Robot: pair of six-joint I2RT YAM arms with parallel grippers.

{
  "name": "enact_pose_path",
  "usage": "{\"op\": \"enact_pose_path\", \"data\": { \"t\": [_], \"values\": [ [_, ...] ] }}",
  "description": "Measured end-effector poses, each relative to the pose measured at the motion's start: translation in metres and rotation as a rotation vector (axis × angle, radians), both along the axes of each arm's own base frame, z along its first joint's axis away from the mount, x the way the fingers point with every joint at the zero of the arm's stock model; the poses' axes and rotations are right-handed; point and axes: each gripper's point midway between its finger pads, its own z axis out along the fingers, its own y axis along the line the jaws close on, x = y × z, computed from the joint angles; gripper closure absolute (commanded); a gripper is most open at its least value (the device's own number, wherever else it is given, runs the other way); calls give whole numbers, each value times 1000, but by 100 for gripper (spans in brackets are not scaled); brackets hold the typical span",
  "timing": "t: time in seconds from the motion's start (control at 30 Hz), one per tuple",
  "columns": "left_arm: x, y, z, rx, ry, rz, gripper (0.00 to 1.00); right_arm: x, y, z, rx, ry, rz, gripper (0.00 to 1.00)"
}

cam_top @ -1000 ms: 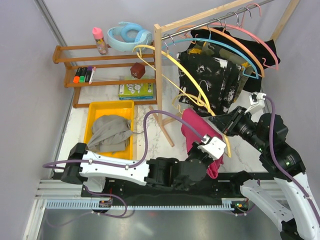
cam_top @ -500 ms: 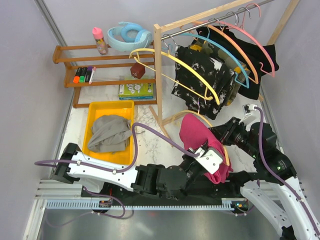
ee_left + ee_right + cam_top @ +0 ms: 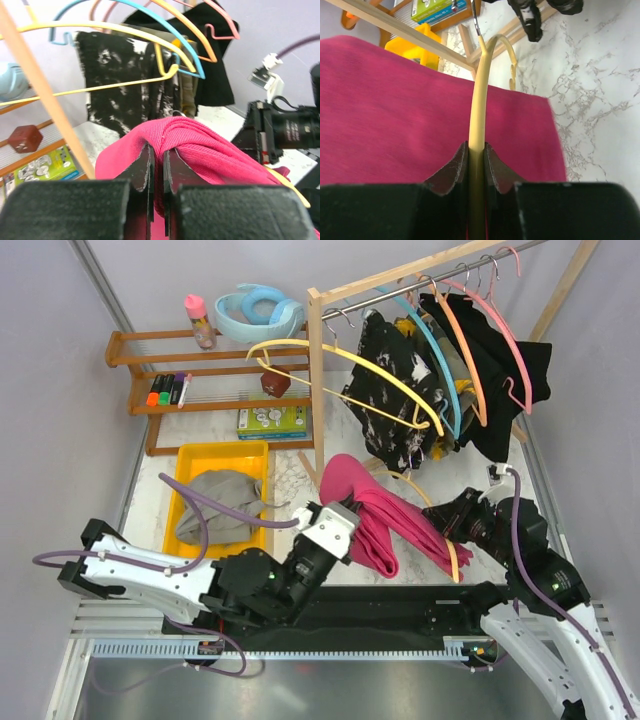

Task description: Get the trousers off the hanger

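Note:
The magenta trousers (image 3: 380, 520) stretch between my two grippers over the marble table, still draped on a pale yellow hanger (image 3: 452, 552). My left gripper (image 3: 347, 518) is shut on a fold of the magenta cloth (image 3: 210, 150) at its left end. At the right, my right gripper (image 3: 458, 528) is shut on the yellow hanger's bar (image 3: 481, 90), with the magenta cloth (image 3: 395, 110) spread behind it. More trousers hang on the rail: black with white speckles (image 3: 395, 390) and plain black (image 3: 505, 355). Grey trousers (image 3: 215, 505) lie in the yellow bin (image 3: 225, 448).
A wooden rack post (image 3: 318, 370) stands just behind the stretched cloth. An empty yellow (image 3: 335, 352) hanger and blue (image 3: 432, 350), orange (image 3: 462, 340) and pink (image 3: 515, 335) hangers holding trousers hang from the rail. A wooden shelf (image 3: 215, 405) at the back left holds markers, a bottle, a box and a cube.
My left gripper has drawn the magenta trousers left and away from the right gripper, stretching them out. The right gripper and hanger have dropped lower. The garments on the rail have swung slightly left.

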Motion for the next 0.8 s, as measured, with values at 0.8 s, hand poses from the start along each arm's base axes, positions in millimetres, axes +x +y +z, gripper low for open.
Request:
{"op": "enact_pose_path", "data": {
  "t": [0.8],
  "values": [
    [51,162,26,-123,104,253,98,7,-9,-29,-73,6,-34,100]
  ]
}}
